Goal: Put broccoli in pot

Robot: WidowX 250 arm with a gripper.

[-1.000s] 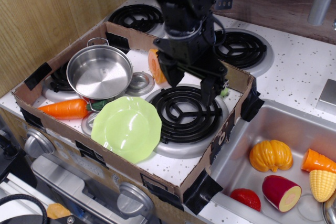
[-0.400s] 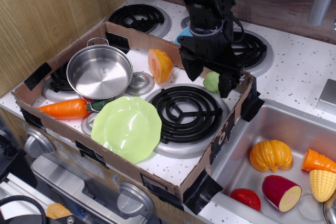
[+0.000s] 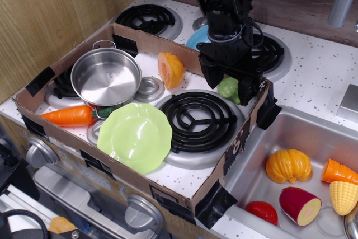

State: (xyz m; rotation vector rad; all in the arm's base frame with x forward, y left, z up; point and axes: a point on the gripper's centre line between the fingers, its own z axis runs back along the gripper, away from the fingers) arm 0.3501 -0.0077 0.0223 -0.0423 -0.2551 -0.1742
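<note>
Where the black arm reaches down from the far edge of the scene, its wrist points nearly straight down and the fingers (image 3: pixel 229 85) hang spread apart on either side of the broccoli (image 3: pixel 228 88), which sits between them at the far right corner of the cardboard tray (image 3: pixel 168 186); whether the pads touch it cannot be told. From left to right on the bench (image 3: pixel 313 76): an orange carrot (image 3: pixel 70 116) lies along the tray's near left wall; the pot (image 3: pixel 106 75) stands upright and empty in the left part of the tray, well apart from the broccoli; a lime-green scalloped plate (image 3: pixel 135 136) rests just nearer than the pot; a halved orange fruit (image 3: pixel 170 70) lies between pot and arm; a black burner grate (image 3: pixel 196 117) sits just nearer than the fingers. A light-blue dish (image 3: pixel 197 37) shows behind the arm. In the sink (image 3: pixel 263 160) at right lie a small pumpkin (image 3: pixel 288 165), further toy vegetables and a corn cob (image 3: pixel 343 196). The broccoli is small, light green and lumpy, partly hidden by the right finger.
</note>
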